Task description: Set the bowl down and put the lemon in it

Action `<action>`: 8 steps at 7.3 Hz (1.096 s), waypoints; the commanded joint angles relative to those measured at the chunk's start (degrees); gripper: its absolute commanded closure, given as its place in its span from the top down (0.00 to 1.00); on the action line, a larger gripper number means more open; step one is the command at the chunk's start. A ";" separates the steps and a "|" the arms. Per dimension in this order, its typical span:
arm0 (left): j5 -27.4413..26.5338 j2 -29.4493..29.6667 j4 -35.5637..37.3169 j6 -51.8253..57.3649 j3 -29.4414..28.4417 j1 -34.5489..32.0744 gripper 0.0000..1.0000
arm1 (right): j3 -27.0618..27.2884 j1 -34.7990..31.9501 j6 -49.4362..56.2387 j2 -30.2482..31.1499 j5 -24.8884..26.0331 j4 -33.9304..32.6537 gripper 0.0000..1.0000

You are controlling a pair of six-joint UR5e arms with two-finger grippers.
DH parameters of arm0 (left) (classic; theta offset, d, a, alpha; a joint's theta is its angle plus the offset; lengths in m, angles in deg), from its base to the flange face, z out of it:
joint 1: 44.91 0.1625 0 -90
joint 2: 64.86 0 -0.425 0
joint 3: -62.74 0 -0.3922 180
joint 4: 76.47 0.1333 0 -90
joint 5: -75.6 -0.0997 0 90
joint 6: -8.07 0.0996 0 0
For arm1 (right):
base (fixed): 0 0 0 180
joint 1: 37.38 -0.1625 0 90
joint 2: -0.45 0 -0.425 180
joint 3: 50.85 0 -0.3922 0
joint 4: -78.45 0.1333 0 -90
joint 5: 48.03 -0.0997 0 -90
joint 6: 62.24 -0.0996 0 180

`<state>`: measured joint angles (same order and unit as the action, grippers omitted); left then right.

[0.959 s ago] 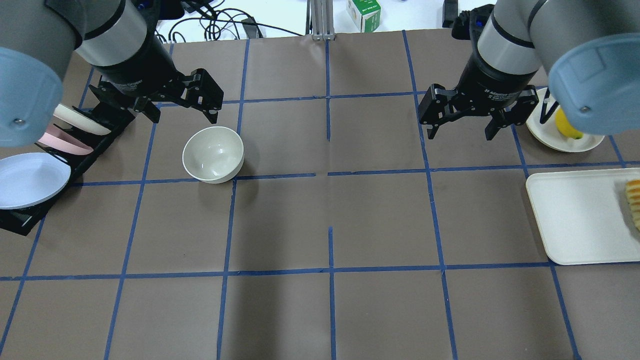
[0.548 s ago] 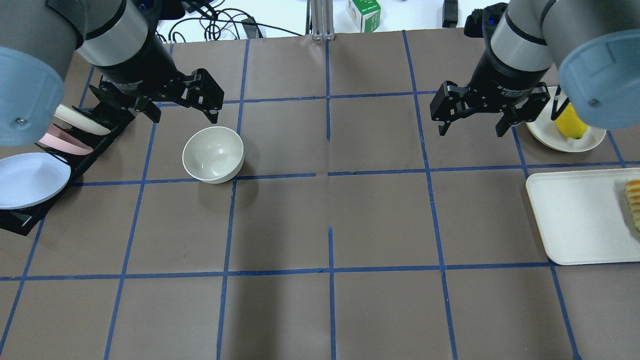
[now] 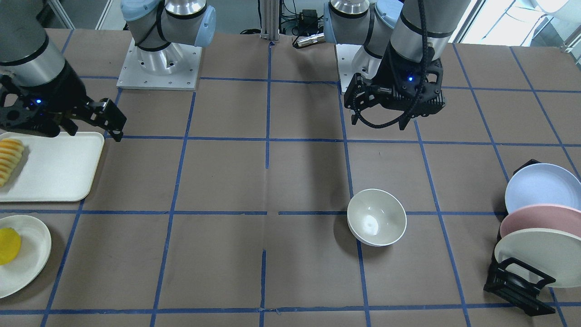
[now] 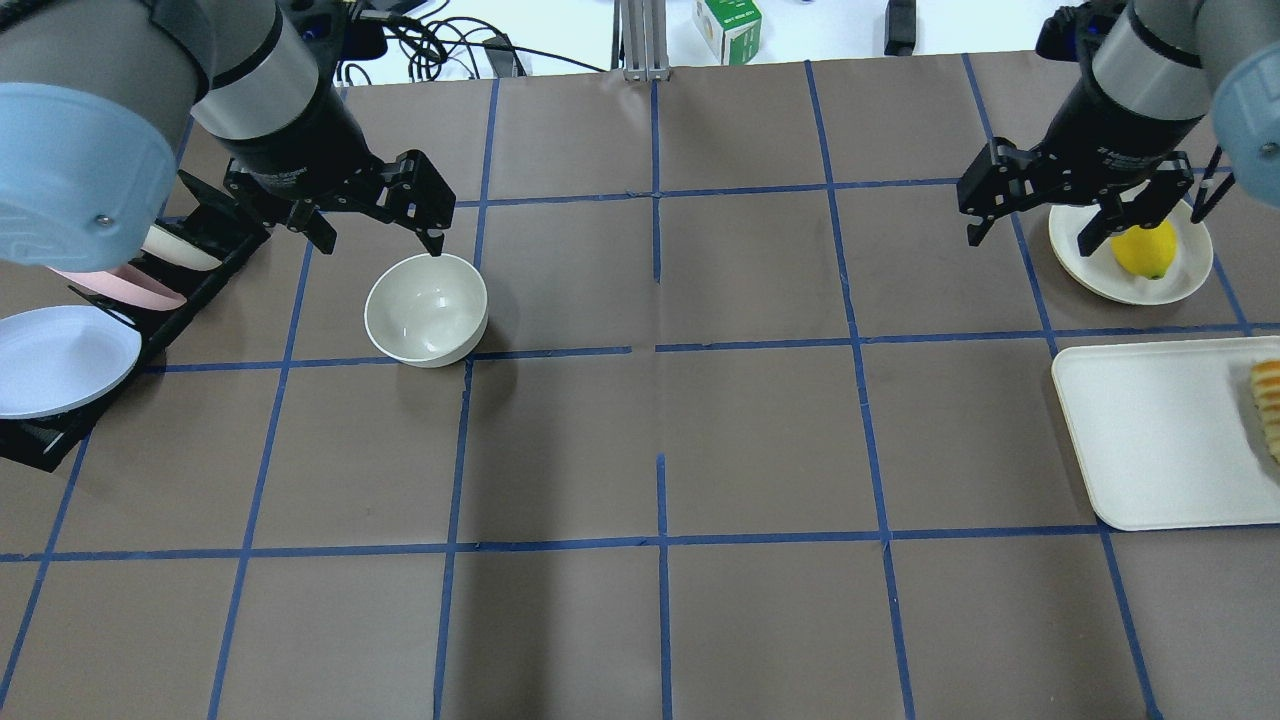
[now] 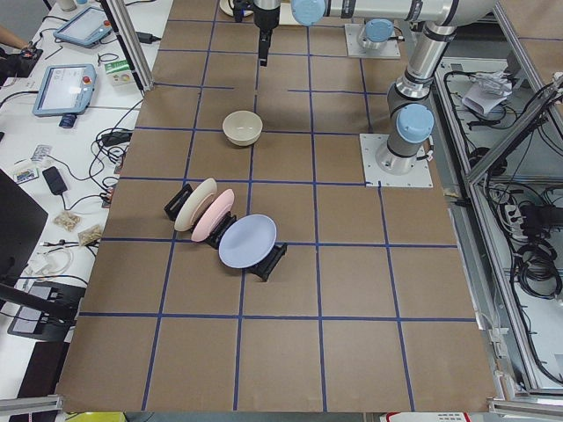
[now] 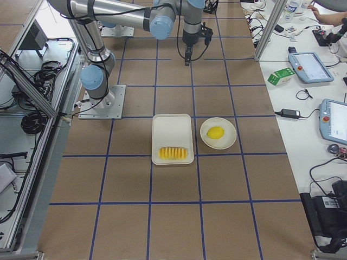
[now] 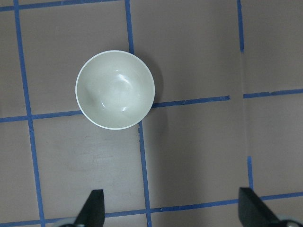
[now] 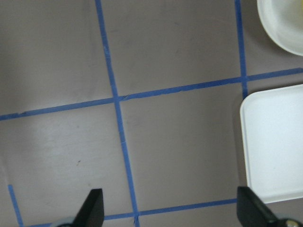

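Right fingers (image 4: 1100, 232) now nearer lemon (image 4: 1145, 250)

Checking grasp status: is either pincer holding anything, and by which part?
Nothing: left pincer and right pincer are open, empty; bowl and lemon lie free.

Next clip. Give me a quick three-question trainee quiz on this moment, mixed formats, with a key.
1. True or false: the lemon is already in the bowl.
2. What is the lemon resting on? A) a cutting board B) a round plate C) a cup
3. Fill in: the left gripper and the right gripper are both ___ (open or shut).
Key: 1 false; 2 B; 3 open.
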<state>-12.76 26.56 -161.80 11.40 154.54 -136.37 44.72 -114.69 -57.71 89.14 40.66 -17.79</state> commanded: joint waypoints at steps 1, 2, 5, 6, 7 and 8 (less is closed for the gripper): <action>-0.06 7.58 1.82 0.27 1.62 5.65 1.00 | -0.29 8.11 10.98 -3.77 0.08 -5.68 1.00; -0.15 11.28 7.31 1.49 2.14 6.63 1.00 | -0.47 10.40 13.55 -5.62 0.69 -8.68 1.00; -2.95 20.78 27.60 9.13 9.59 12.60 1.00 | -0.99 14.54 24.72 -15.54 0.70 -23.27 1.00; -2.87 22.03 30.28 9.06 11.88 12.80 1.00 | -1.52 17.34 29.09 -17.91 0.44 -24.51 1.00; -2.52 22.04 30.83 9.50 12.43 13.23 0.98 | -3.18 18.76 31.31 -20.98 0.44 -26.09 1.00; -2.35 22.21 31.09 9.68 12.34 13.24 0.75 | -5.63 19.03 31.33 -24.06 0.70 -26.02 1.00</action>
<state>-15.31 48.33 -131.79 20.67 166.37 -123.43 41.59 -96.74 -27.78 68.93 41.19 -42.98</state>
